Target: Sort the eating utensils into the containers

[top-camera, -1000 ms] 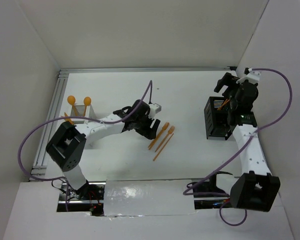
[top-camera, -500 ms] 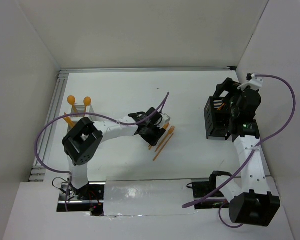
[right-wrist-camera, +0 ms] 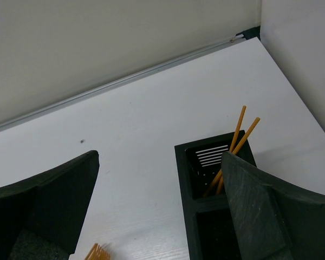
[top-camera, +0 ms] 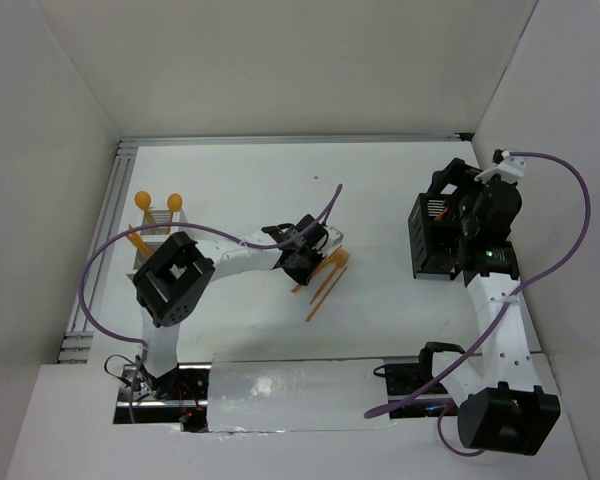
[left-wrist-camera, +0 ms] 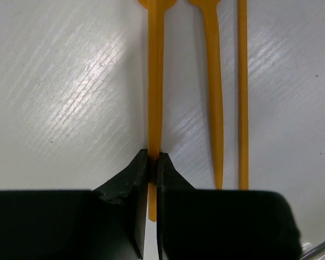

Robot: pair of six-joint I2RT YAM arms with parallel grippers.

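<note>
While left gripper (left-wrist-camera: 152, 162) clamps one orange utensil (left-wrist-camera: 155, 81) by its handle on the table (left-wrist-camera: 70, 81), two more utensils (left-wrist-camera: 214, 108) lie at its 3 o'clock. Right gripper (right-wrist-camera: 160, 197) gapes wide by black caddy (right-wrist-camera: 182, 162) at table's 3 o'clock.

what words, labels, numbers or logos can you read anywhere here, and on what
None: no text, number or logo can be read in any view.
black caddy: no print shows.
white caddy: too small to tell, nothing readable.
utensils: plain orange, no marking.
</note>
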